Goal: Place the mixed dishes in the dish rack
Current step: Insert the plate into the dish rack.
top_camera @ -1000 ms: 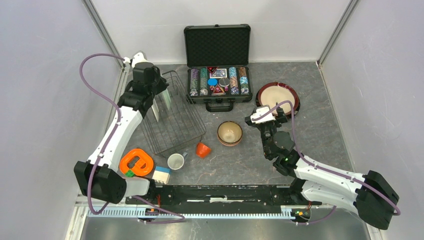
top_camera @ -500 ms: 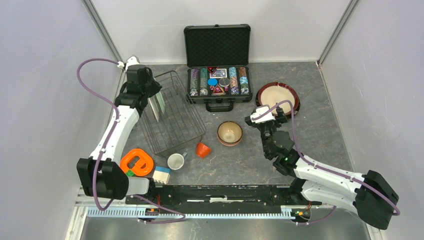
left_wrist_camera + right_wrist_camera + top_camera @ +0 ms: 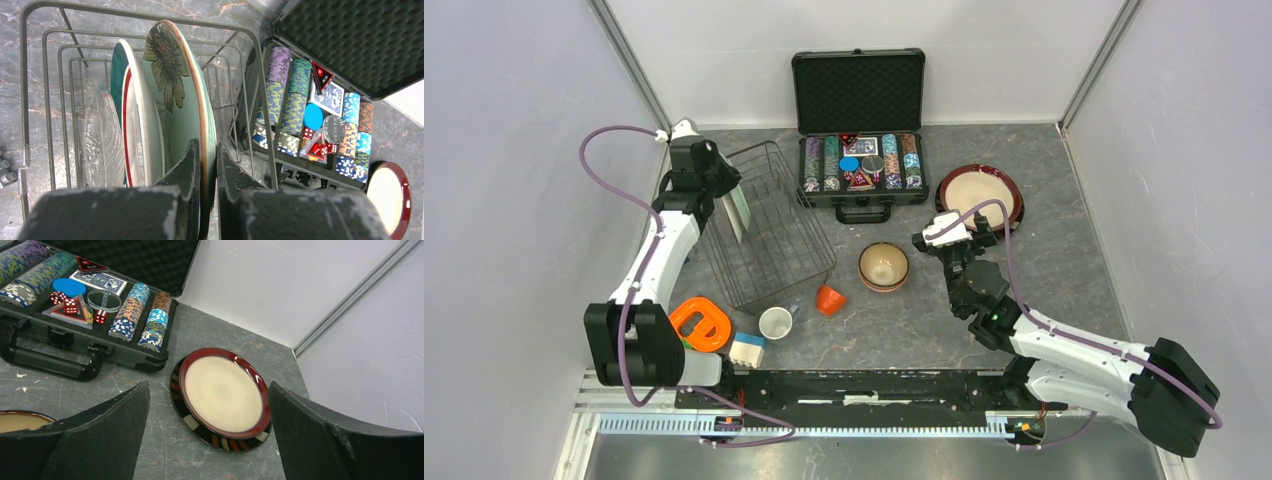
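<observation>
The dish rack (image 3: 774, 250) stands at the left; in the left wrist view its wire rim (image 3: 22, 100) frames three upright plates. My left gripper (image 3: 206, 155) is shut on the rim of the teal flower plate (image 3: 175, 85), held on edge inside the rack beside a white red-lined plate (image 3: 137, 130) and a clear one (image 3: 100, 135). My right gripper (image 3: 209, 384) hangs open above the dark-rimmed beige plate (image 3: 222, 392), which lies flat on the table. The tan bowl (image 3: 884, 266), an orange cup (image 3: 829, 299) and a white cup (image 3: 775, 323) sit on the table.
An open black case of poker chips (image 3: 859, 130) stands at the back between the rack and the beige plate. An orange ring toy (image 3: 697, 324) and a white-and-blue block (image 3: 746, 350) lie near the left arm's base. Walls close in left, right and behind.
The left gripper has moved lower with the teal plate still in it. The right arm has barely moved.
</observation>
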Controlling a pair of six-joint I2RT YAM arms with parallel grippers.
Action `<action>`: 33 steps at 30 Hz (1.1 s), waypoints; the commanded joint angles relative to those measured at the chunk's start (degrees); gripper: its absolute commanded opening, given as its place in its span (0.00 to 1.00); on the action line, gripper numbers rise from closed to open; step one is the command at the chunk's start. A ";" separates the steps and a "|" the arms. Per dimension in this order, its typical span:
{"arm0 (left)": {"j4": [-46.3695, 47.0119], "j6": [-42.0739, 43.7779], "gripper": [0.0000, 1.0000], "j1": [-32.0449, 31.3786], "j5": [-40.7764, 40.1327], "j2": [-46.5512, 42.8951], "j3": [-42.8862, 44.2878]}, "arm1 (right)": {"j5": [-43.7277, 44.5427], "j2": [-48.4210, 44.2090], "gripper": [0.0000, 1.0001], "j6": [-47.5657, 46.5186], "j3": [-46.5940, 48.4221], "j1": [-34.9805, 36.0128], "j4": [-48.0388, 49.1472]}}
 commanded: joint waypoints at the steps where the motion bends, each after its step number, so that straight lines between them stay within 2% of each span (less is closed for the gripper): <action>1: 7.44 1.16 0.02 0.28 4.68 0.11 0.64 | -0.82 0.24 0.91 1.43 0.80 -0.36 0.37; 11: 6.72 1.16 0.04 0.25 6.04 2.11 0.09 | -1.13 1.13 0.91 2.42 1.74 -0.40 -0.80; 14: 5.89 1.05 0.12 0.25 6.41 3.07 0.44 | -1.02 1.03 0.91 2.51 1.67 -0.49 -1.02; 16: 5.62 0.71 0.22 0.27 6.34 3.50 0.57 | -1.06 1.07 0.91 2.42 1.69 -0.37 -1.01; 21: 5.25 0.54 0.36 0.25 7.90 4.15 1.49 | -0.84 0.98 0.91 2.42 1.60 -0.42 -1.06; 26: 4.60 0.78 0.44 0.29 9.13 4.06 1.89 | -0.86 0.97 0.91 2.59 1.32 -0.50 -1.17; 33: 2.59 1.39 0.65 0.25 12.02 4.48 3.48 | -0.93 1.06 0.91 2.96 1.30 -0.53 -1.22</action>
